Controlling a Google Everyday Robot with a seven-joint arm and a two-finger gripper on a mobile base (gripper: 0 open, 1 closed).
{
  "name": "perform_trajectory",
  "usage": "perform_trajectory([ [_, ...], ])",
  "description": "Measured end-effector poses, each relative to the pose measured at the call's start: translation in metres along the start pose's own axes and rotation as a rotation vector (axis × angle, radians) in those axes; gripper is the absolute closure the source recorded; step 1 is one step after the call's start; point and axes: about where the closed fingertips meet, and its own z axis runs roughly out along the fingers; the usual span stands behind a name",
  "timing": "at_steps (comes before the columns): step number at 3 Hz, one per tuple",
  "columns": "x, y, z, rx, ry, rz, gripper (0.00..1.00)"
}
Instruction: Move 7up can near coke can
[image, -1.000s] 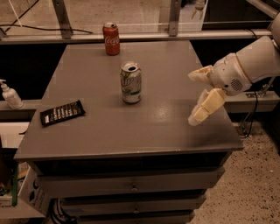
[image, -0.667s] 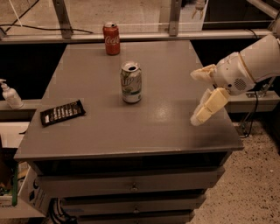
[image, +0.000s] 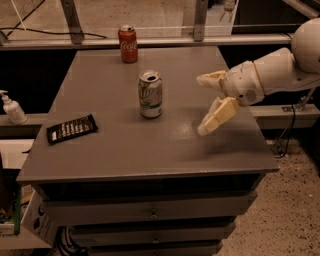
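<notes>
My gripper (image: 201, 106) hung over the right side of the surface (image: 125, 150), at the end of my smooth, rounded white arm (image: 280, 70), which reached in from the right. My two fingers (image: 220, 115) were pale, blunt and wedge-shaped. They stood spread wide apart with nothing between them, one pointing left at the height of the 7up can's top and the other angled down toward the surface. The lower tip was clear of it.

The 7up can (image: 150, 95) stood upright near the middle of the surface, to the left of my fingers and apart from them. It was a silver-white cylinder with green lettering and a shiny metal top. The coke can (image: 128, 45) stood upright near the far edge, a red cylinder with white script and a silver lid. It was beyond the 7up can, a little to its left, and well apart from it.

The surface was a flat, matte grey slab with a dull sheen near my fingers, set on a cabinet of grey drawers (image: 150, 212). A thin black rectangular packet (image: 72, 129) with pale markings lay flat near the left edge. Off the surface to the left, a small white pump bottle (image: 12, 109) stood on a lower ledge.
</notes>
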Motion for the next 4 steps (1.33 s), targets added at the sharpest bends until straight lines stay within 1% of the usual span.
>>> perform_trajectory([
  [1, -0.008, -0.014, 0.035, -0.038, -0.075, -0.02, 0.0],
  [2, -0.014, -0.022, 0.064, -0.057, -0.128, -0.014, 0.0],
  [3, -0.019, -0.027, 0.085, -0.07, -0.179, -0.003, 0.0],
  [4, -0.035, -0.028, 0.105, -0.087, -0.238, 0.002, 0.0],
])
